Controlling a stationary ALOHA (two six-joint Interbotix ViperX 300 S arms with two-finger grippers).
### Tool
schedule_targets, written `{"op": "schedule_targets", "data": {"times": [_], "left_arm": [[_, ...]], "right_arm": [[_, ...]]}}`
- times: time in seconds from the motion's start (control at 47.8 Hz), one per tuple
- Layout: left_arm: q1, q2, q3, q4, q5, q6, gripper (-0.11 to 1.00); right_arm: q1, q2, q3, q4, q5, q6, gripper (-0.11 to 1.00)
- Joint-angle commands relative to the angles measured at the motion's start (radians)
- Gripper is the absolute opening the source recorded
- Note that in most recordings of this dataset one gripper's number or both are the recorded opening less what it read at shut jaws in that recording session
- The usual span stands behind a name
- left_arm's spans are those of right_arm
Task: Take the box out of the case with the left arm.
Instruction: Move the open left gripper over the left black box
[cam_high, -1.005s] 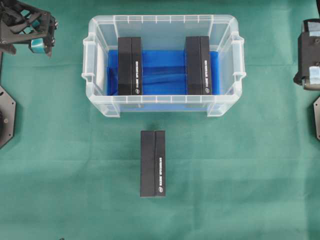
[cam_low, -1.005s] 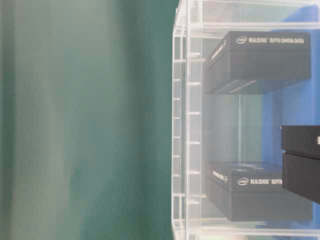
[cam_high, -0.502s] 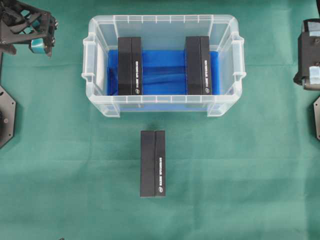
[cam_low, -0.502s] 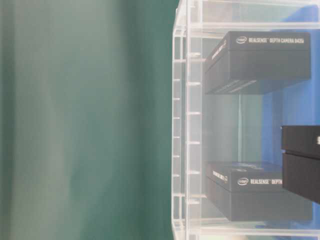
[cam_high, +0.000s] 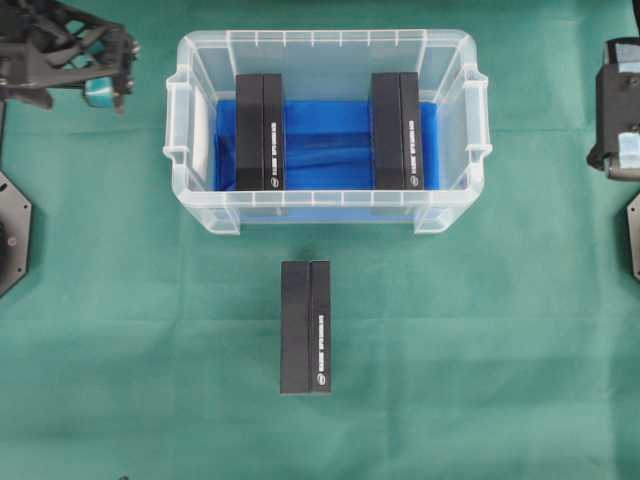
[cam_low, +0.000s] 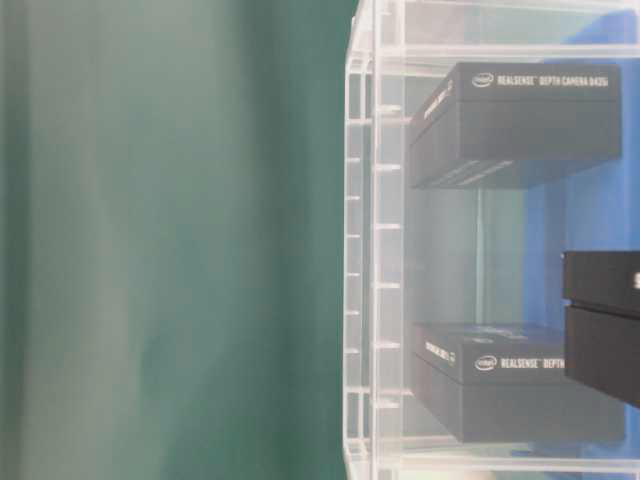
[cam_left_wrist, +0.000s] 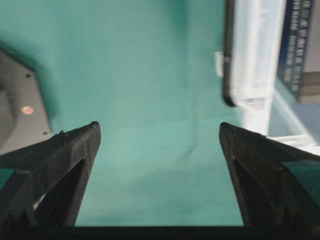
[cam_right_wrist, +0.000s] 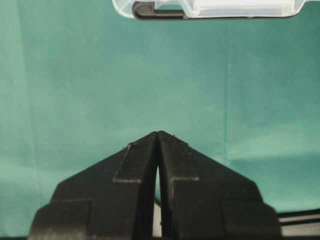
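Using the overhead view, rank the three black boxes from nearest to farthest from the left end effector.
From the left end effector, at the top left outside the case:
1. The left box in the case, on the end effector's side of the case.
2. The box on the cloth, in front of the case.
3. The right box in the case, at its far end.

We are looking at our left gripper (cam_high: 100, 85): black open lattice with teal pads; our right gripper's (cam_right_wrist: 158, 137) fingers are plain black wedges.

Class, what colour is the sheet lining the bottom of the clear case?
Bright blue sheet, clearest in the overhead view.
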Motion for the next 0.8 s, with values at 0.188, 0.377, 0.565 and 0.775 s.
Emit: {"op": "schedule_targets", "data": {"times": [0.188, 0.377, 0.565, 0.775], "left_arm": [[-0.057, 0.126, -0.138, 0.0, -0.028, -0.028, 0.93], [-0.077, 0.241, -0.261, 0.0, -0.028, -0.029, 0.93], [-0.104, 0.351, -0.382, 0.0, -0.029, -0.037, 0.93], [-0.121, 0.44, -0.474, 0.0, -0.029, -0.055, 0.93]], "right_arm": [[0.0, 0.0, -0.009, -0.002, -0.002, 0.0, 0.03], [0.0, 0.0, -0.009, -0.002, -0.002, 0.0, 0.03], [0.0, 0.0, -0.009, -0.002, -0.003, -0.003, 0.03], [0.0, 0.0, -0.008, -0.002, -0.002, -0.003, 0.03]]}}
